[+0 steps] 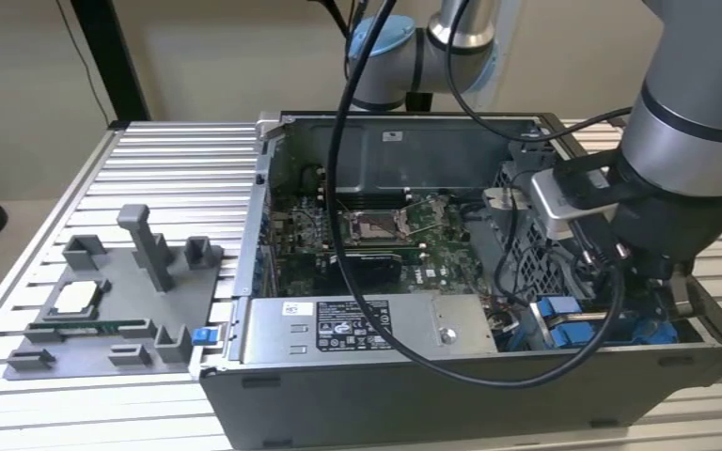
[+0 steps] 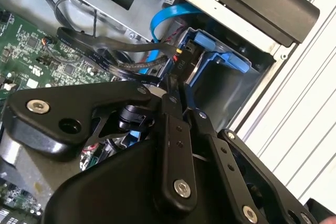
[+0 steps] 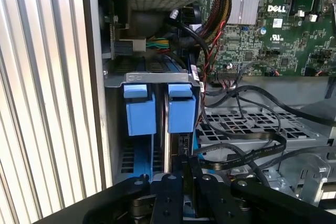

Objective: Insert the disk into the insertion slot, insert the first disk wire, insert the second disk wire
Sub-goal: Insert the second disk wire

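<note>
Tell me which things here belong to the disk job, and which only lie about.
Job:
- disk in its blue carrier, in the drive bay
- gripper, at the disk
- black flat cable

Lying about:
- grey parts tray beside the case
- power-supply box
- motherboard

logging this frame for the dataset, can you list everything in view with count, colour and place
computer case: one, grey, open on the slatted table, exterior view's right
motherboard: one, green, on the case floor
power-supply box: one, grey with white label, along the case's near wall
disk: one, in a blue carrier, upright in the drive bay beside a second blue carrier
cables: several, black, plus a blue one, by the bay
fixture tray: one, grey, on the table, exterior view's left
arm: one, grey, over the bay
gripper: one, black, fingers close together at the disk's edge
</note>
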{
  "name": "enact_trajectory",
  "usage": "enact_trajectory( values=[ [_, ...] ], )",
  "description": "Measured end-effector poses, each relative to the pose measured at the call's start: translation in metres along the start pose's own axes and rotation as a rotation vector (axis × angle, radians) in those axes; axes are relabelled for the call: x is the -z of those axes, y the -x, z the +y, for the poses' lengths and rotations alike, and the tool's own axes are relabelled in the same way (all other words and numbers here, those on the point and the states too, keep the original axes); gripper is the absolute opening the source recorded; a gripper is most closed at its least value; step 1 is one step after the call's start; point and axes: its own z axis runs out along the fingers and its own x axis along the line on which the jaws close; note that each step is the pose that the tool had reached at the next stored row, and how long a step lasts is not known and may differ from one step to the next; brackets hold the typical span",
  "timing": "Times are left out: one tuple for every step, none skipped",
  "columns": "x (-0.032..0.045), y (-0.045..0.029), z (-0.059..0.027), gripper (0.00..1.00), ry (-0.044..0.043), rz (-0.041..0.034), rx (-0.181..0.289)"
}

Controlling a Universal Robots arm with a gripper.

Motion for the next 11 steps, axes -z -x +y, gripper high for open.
enact_trajectory(
  values=[
    [-0.0001, 0.0002, 0.0000, 0.00, -0.0002, 0.0001, 0.000],
    [-0.0003, 0.0004, 0.0001, 0.00, -0.0006, 0.0001, 0.000],
    [-0.0005, 0.0005, 0.0001, 0.00, -0.0009, 0.0000, 0.000],
    [-0.0006, 0.0007, 0.0002, 0.00, -0.0011, 0.0000, 0.000],
    [-0.0007, 0.0008, 0.0002, 0.00, -0.0013, 0.0000, 0.000],
    [-0.0007, 0.0010, 0.0002, 0.00, -0.0016, 0.0001, 0.000],
    [-0.0008, 0.0012, 0.0002, 0.00, -0.0017, 0.0002, 0.000],
    [-0.0008, 0.0014, 0.0002, 0.00, -0.0017, 0.0002, 0.000],
    [-0.0009, 0.0016, 0.0002, 0.00, -0.0017, 0.0001, 0.000],
    [-0.0009, 0.0018, 0.0002, 0.00, -0.0017, 0.0001, 0.000],
    [-0.0009, 0.0020, 0.0003, 0.00, -0.0018, 0.0000, 0.000]
  ],
)
